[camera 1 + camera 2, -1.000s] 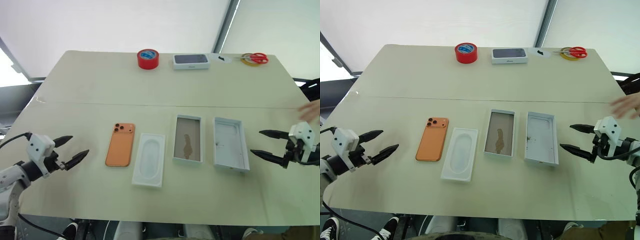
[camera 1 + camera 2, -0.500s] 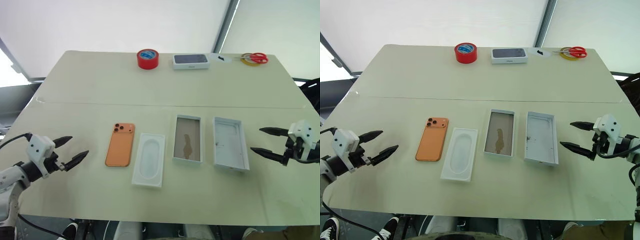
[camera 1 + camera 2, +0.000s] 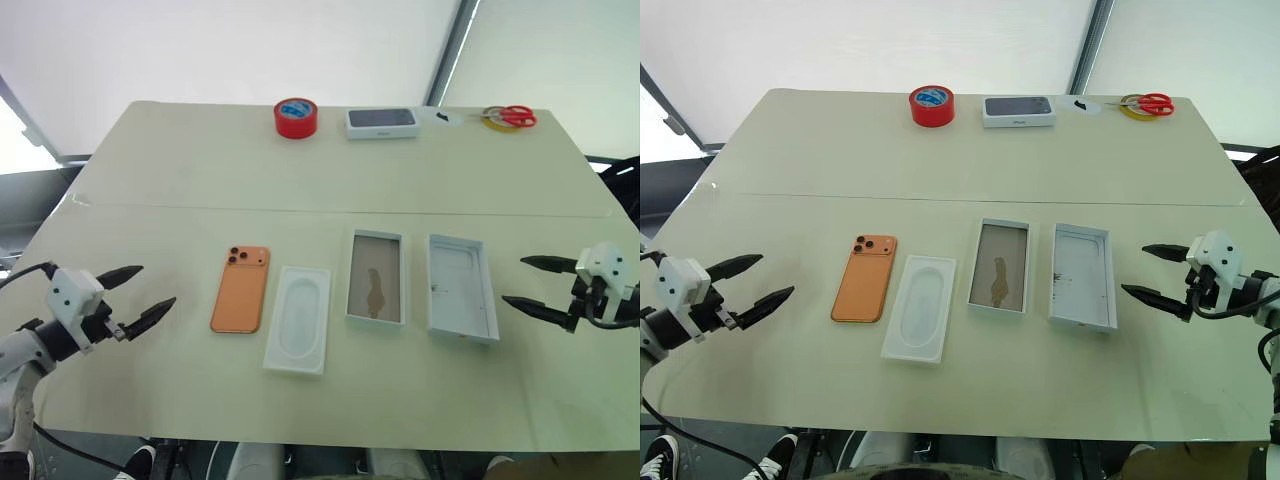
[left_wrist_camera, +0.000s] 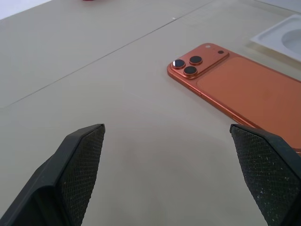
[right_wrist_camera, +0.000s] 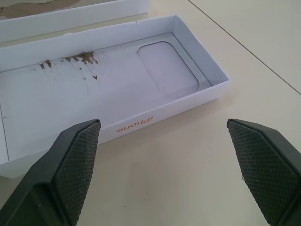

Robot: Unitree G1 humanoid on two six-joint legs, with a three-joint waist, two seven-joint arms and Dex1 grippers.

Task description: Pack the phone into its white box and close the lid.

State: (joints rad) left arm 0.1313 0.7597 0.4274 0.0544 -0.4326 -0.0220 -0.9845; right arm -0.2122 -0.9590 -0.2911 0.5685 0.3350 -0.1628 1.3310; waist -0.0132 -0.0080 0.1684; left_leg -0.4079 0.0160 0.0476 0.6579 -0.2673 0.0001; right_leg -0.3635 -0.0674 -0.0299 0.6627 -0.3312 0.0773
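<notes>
Phone, a flat orange smartphone (image 3: pixel 241 289), lies camera-end away on the counter (image 3: pixel 320 170), just inward of the empty, spread left gripper (image 3: pixel 135 290). The shallow white cardboard box (image 3: pixel 376 277) sits to the right of a white moulded insert (image 3: pixel 298 319), and the right gripper (image 3: pixel 530 283), also spread and empty, is nearer the white cardboard lid (image 3: pixel 461 288).

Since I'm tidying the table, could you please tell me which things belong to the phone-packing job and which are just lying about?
Job: phone, moulded insert, white box, lid.

Lying about: red tape roll, dark-topped box, scissors.
</notes>
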